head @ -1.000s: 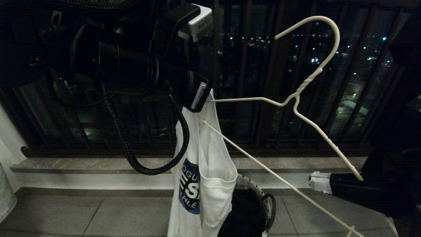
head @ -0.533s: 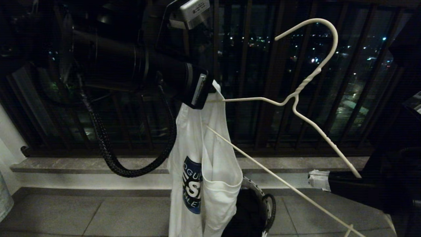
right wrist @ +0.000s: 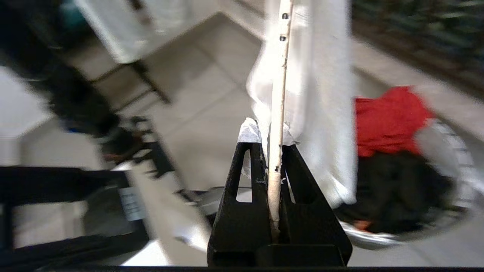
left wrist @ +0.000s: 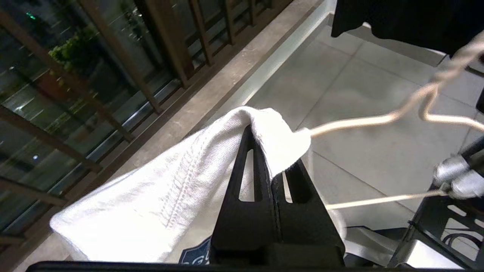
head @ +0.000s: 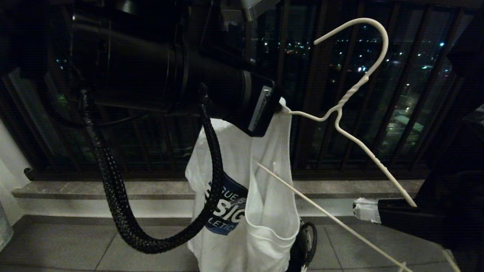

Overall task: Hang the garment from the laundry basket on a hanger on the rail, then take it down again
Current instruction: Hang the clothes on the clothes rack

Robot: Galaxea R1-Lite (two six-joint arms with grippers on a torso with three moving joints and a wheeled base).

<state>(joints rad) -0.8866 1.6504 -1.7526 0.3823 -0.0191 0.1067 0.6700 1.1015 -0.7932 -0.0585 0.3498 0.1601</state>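
Left pincer (left wrist: 270, 166) reaches level from 9 o'clock, pinching soft white T-shirt (head: 264, 211) cloth. Right pincer (right wrist: 272, 158), low at 4 o'clock, clamps thin wire hanger (head: 351, 94) arm.

hanger (head: 351, 94): 1 | garment (head: 264, 211): 1 | laundry basket (head: 308, 241): 1 | pincers: 2

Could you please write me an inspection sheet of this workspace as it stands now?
Surface: grey tiled floor, stone ledge.
Job's things: white T-shirt threaded on one arm of the wire hanger; laundry basket behind it; rail not seen.
Clutter: red and dark clothes in the basket.
Grippers: left gripper shut on the T-shirt's fabric; right gripper shut on the hanger.
Cables: black braided cable looped under the left arm.
Surroundings: dark balcony railing, night outside.
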